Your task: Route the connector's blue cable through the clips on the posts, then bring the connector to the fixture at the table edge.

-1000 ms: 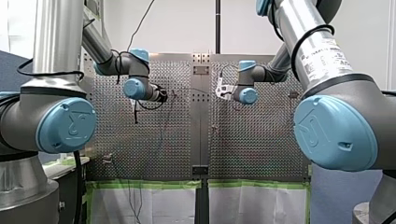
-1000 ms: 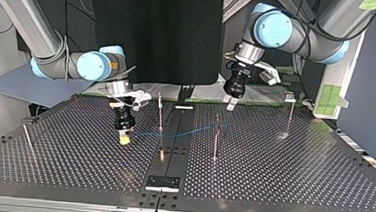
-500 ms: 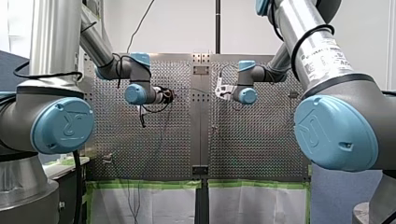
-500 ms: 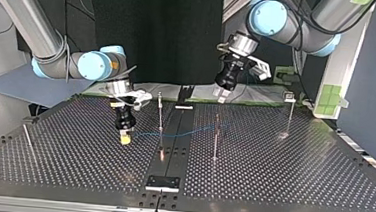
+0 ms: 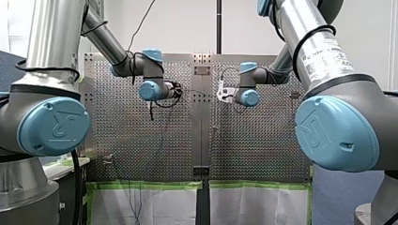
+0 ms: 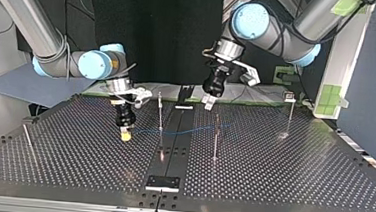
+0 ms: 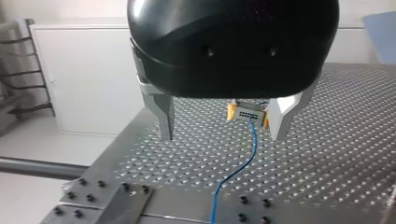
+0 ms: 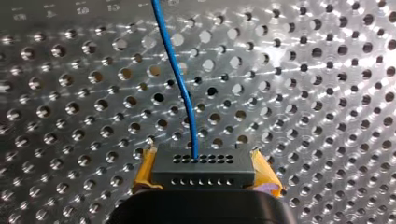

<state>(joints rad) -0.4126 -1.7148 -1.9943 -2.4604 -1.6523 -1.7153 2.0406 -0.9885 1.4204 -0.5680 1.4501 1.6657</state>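
My right gripper (image 8: 204, 179) is shut on the grey connector (image 8: 203, 169), its yellow pads (image 8: 144, 170) pressed on both ends. In the top view this gripper (image 6: 124, 133) hangs just above the perforated table at the left. The blue cable (image 6: 189, 130) runs from it to the right, past a thin post (image 6: 160, 115) and toward a second post (image 6: 216, 137). My left gripper (image 6: 209, 100) hovers open above the table's far middle, tilted. Between its metal fingers (image 7: 164, 116) nothing is held; the connector (image 7: 247, 113) and the cable (image 7: 238, 168) lie well ahead of it.
Further posts stand at the top view's right (image 6: 290, 115) and far left (image 6: 27, 137). A dark centre strip (image 6: 176, 135) leads to a small black fixture plate (image 6: 162, 182) at the near table edge. A black backdrop (image 6: 151, 33) hangs behind the table.
My left arm has swung toward the top view's left and now hangs tilted over the far middle of the table. My right gripper has stayed almost still with the connector.
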